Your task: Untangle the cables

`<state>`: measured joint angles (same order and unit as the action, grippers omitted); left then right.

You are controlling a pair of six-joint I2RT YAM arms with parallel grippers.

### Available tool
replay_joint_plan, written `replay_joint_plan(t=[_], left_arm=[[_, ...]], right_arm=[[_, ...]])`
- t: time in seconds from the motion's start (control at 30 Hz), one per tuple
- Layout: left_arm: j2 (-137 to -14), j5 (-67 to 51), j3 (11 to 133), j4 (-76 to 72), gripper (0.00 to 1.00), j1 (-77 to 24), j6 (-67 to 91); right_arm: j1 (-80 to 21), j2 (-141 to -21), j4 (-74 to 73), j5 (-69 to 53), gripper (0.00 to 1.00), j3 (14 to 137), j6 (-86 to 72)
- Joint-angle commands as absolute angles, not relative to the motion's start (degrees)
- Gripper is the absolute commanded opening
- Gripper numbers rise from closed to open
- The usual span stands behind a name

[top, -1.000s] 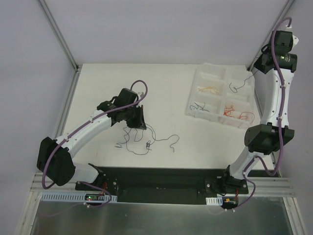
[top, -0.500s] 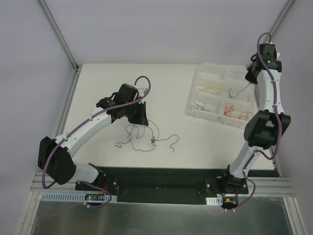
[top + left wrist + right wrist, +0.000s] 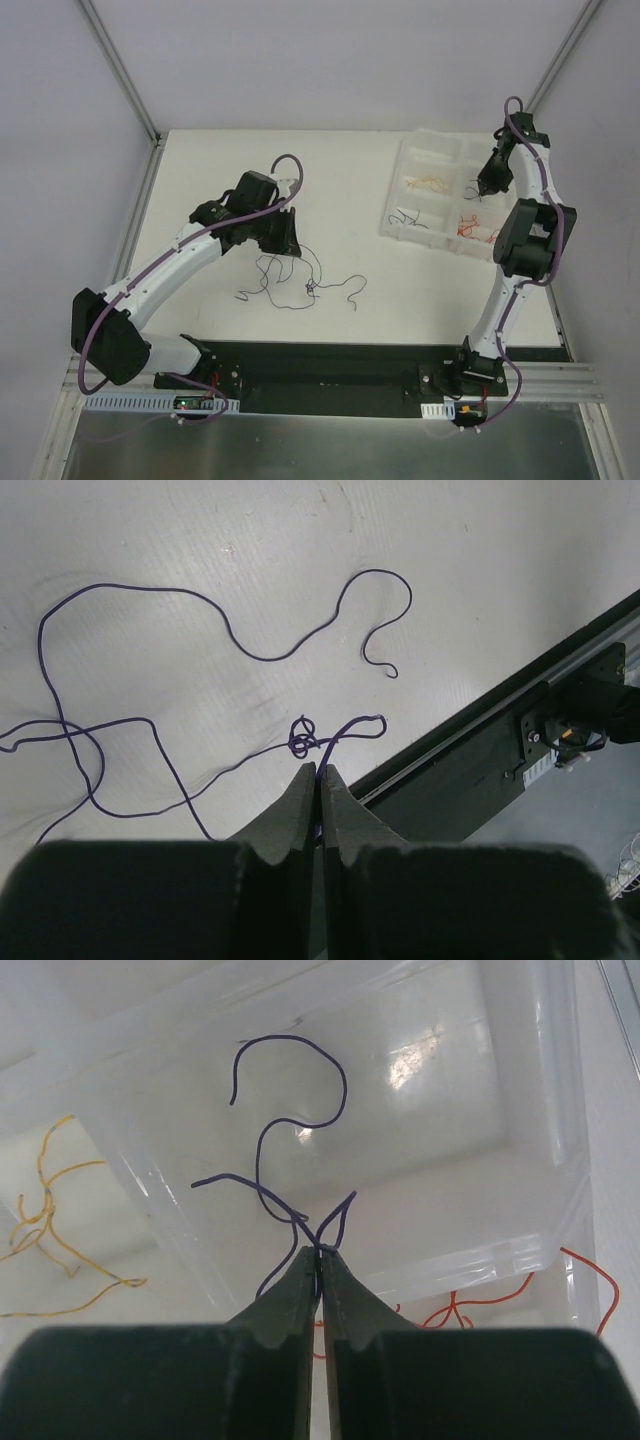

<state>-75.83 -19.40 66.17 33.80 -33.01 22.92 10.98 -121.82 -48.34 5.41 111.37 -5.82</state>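
On the white table, ahead of the left arm, lies a loose tangle of hair-thin purple wire. It makes long wandering loops, one free end curls into a hook, and there is a tiny knot just in front of the left gripper. That gripper's jaws are pressed together, and a strand running from the knot disappears between their tips, so they pinch it.

Over at the far right of the table sits a clear plastic tray divided into compartments. The right gripper is above one of the compartments on its right side, jaws closed on a short purple wire. This wire curls upward from the tips in an S with a hooked end, and two short ends splay out beside the pinch. Thin orange strands lie in the compartment beside it, and red strands in the next one.

A small white label on the black rail at the table's near edge is too blurred to read.
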Motion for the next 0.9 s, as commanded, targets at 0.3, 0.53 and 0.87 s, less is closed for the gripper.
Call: replay_joint_plan(t=[0.3,0.53,0.87], left_arm=[[-71.02,-17.93,66.89,35.77,0.0,-33.14,23.29],[-68.21,-15.56,65.13,36.39,0.0,-33.13,24.78],[-64.16,-17.05,65.65,37.18,0.0,-32.78,26.89]], right_arm=[[12.66,-116.65,-59.94,2.81,0.54,118.75,-5.63],[9.77,-98.12,-55.13,-1.65,0.66,100.94,-5.8],[-23.6,-72.97,-20.53,-31.01,0.81,60.32,-2.54]])
